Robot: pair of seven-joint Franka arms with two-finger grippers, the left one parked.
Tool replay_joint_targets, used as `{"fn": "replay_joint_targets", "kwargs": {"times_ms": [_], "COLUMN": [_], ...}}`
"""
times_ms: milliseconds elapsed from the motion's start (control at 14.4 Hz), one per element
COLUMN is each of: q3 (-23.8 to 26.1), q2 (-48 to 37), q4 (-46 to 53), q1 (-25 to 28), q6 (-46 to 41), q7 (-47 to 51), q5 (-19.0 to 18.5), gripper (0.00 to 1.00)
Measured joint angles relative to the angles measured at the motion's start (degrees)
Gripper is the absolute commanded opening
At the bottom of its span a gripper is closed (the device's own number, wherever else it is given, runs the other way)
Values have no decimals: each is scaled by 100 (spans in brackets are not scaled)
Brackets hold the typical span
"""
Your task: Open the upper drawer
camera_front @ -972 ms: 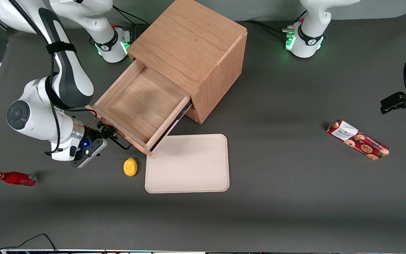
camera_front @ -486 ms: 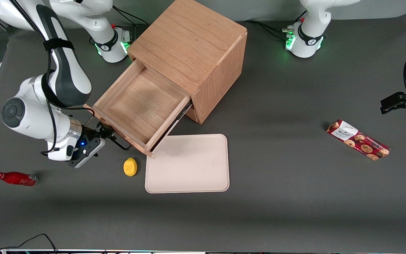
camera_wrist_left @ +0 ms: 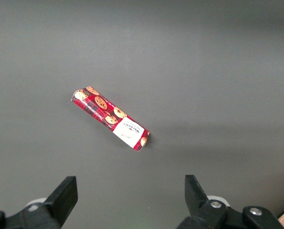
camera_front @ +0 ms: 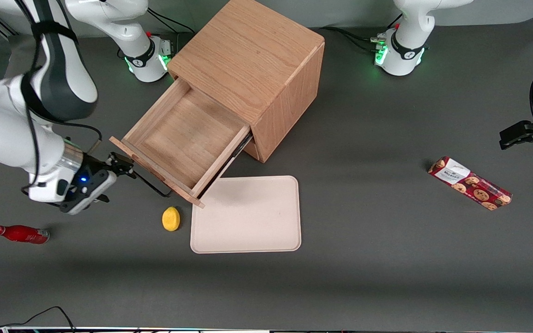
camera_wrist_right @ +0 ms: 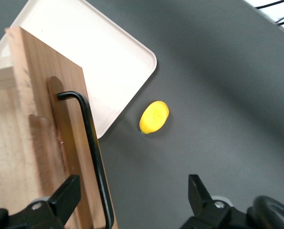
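The gripper's place is what has just changed: half a second ago the gripper (camera_front: 119,165) sat against the dark wire handle (camera_front: 152,183) of the upper drawer (camera_front: 181,141), and now it has backed away from the drawer front toward the working arm's end of the table. In the right wrist view its fingers (camera_wrist_right: 65,196) stand wide apart with nothing between them, the handle (camera_wrist_right: 91,148) running just inside one finger and touching neither as far as can be seen. The drawer itself has not shifted over that half second; it stands pulled well out of the oak cabinet (camera_front: 252,60), its bare wooden floor open to view. By my judgement the opening is as good as done, and what remains is only for the arm to clear off.

Counted up: one cabinet, with one drawer seen open; the lower drawer is hidden beneath it. One handle shows. One yellow lemon (camera_front: 170,218) lies near the gripper, closer to the front camera than the gripper is. One pale tray (camera_front: 248,231) lies just beside the lemon, farther from the gripper, with the drawer corner hanging over its edge. One red bottle (camera_front: 20,234) lies on its side near the gripper. One cookie packet (camera_front: 469,182) lies well apart, toward the parked arm's end.
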Motion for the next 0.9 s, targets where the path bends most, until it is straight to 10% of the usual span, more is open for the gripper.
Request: {"fn": "replay_joint_targets", "kwargs": {"times_ms": [903], "q3": [-956], "q2": [-1713], "q4": [68], "q1": [245], "q6": [-2086], "q7": [2859], "q5": [-1077], "gripper": [100]}}
